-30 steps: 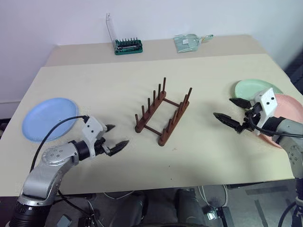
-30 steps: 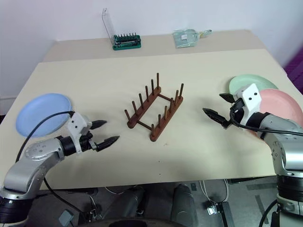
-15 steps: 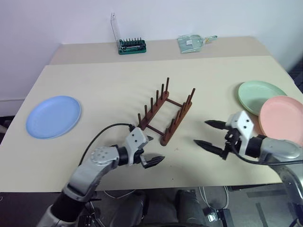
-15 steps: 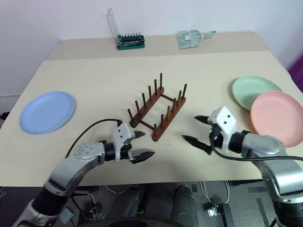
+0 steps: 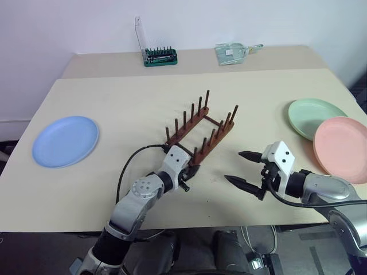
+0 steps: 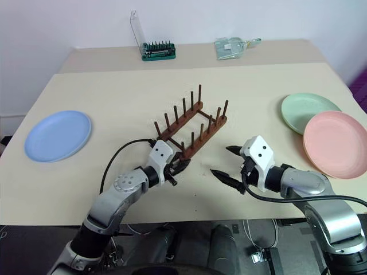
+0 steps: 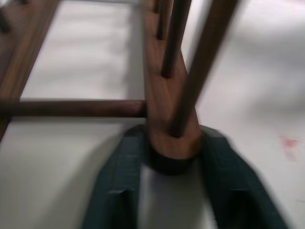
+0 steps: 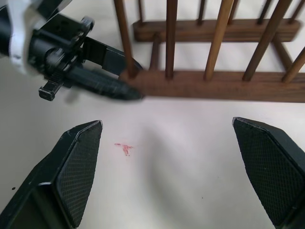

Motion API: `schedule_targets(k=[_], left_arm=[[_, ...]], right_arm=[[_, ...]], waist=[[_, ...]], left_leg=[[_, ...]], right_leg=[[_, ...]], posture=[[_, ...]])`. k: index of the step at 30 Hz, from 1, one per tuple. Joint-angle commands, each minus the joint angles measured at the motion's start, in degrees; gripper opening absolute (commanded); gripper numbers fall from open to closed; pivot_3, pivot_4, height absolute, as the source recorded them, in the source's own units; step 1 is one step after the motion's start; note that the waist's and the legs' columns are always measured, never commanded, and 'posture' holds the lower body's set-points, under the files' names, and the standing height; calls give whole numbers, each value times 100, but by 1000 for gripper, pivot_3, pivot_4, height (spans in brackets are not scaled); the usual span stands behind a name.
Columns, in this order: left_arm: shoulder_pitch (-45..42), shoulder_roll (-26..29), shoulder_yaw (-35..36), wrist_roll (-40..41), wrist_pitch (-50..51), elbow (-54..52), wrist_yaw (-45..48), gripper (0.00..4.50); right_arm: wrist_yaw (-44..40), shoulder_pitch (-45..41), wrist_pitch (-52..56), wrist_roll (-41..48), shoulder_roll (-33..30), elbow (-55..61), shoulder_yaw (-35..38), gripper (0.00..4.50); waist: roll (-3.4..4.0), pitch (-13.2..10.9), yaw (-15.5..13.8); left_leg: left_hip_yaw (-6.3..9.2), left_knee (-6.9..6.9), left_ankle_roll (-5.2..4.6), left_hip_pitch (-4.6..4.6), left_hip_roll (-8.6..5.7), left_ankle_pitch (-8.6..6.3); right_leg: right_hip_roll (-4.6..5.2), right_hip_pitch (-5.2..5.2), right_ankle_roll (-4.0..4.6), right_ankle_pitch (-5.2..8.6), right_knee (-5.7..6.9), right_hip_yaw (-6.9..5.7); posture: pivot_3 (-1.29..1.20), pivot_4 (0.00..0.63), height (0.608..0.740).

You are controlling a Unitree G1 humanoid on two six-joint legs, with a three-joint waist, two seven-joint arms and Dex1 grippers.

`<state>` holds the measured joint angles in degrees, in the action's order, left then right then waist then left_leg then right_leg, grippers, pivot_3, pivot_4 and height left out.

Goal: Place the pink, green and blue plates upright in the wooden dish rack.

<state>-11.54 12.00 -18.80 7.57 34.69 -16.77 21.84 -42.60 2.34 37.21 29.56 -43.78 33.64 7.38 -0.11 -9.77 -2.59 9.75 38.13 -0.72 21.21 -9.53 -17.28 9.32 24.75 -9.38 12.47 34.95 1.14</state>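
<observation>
Pincer of the left arm (image 7: 167, 191), spread wide a second ago, is now clamped on the near rail end of the wooden dish rack (image 5: 200, 133) mid-surface, suggesting repositioning, while the right pincer (image 5: 243, 167) is held spread nearby.

silver-grey arms, black cables, white wrist blocks; black-fingered left tool (image 5: 191, 170), right tool (image 5: 243, 168).

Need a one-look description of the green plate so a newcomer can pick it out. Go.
Start at the beige table and go to its right edge, seen from the robot. Two plates overlap there; the green plate is the farther one, partly tucked under the pink plate. The blue plate lies alone on the left.
</observation>
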Motion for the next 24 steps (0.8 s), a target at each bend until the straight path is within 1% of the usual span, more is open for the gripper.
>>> schedule_targets(k=[1, 3, 7, 9, 11, 13, 15, 18, 24], left_arm=[[-128, 164, 100, -146, -191, 527, 106, 756], [-327, 237, 51, -189, -401, 765, 279, 756], [-1390, 563, -207, -108, -1766, 2015, 1855, 756], [-1693, 620, -290, -164, -2351, 2446, 2309, 756], [-2282, 548, -312, -36, -2536, 3187, 3041, 756], [-2622, 496, -329, -21, -2734, 3705, 3517, 756], [-2876, 449, -349, -138, -3112, 4217, 3827, 756], [-3274, 318, -308, -284, -3476, 5063, 4055, 756], [-3486, 198, -159, -349, -3939, 5878, 4374, 756]], right_arm=[[-72, 100, -210, -261, -157, 34, -95, 4500], [-121, 154, -294, -398, -220, -14, -165, 4500], [-115, 211, -462, -555, -150, -88, -290, 4500], [-100, 222, -491, -582, -117, -81, -314, 4500], [-4, 314, -558, -675, -40, -34, -353, 4500], [62, 392, -598, -739, 14, 19, -384, 4500], [171, 468, -611, -770, 99, 99, -362, 4500], [353, 603, -609, -800, 208, 239, -287, 4500], [581, 842, -498, -769, 314, 415, -166, 4500]], waist=[[0, 0, 5], [0, 0, 8], [-3, -2, -43], [-3, -2, -40], [-8, -4, -62], [-15, -9, -93], [-15, -9, -95], [-16, -9, -88], [-15, -8, -93]], left_leg=[[0, 0, 1, -1, 0, 1], [-1, 0, 9, -1, 1, 5], [3, 3, 13, 2, 1, 8], [2, 5, 25, 8, 4, 14], [1, 5, 25, 10, 4, 12], [5, 5, 24, 21, 3, 10], [4, 5, 23, 22, 3, 7], [3, 3, 24, 21, 9, 5], [3, 3, 24, 20, 29, 5]], right_leg=[[-1, 0, 0, 0, 1, 0], [-2, 0, 0, 0, 1, 0], [-6, 0, 0, 0, 2, -3], [-10, 4, 1, -1, 0, -2], [-9, 5, 1, -2, -5, -1], [-11, 12, -3, -4, -10, -3], [-11, 14, -4, -5, -16, -2], [-16, 12, -5, -9, -29, -1], [-41, -9, -7, -43, -76, -1]], posture=[[0, 150, 740], [0, 150, 740], [0, 150, 740], [0, 150, 740], [0, 150, 740], [0, 150, 740], [0, 150, 740], [0, 150, 740], [0, 150, 740]])
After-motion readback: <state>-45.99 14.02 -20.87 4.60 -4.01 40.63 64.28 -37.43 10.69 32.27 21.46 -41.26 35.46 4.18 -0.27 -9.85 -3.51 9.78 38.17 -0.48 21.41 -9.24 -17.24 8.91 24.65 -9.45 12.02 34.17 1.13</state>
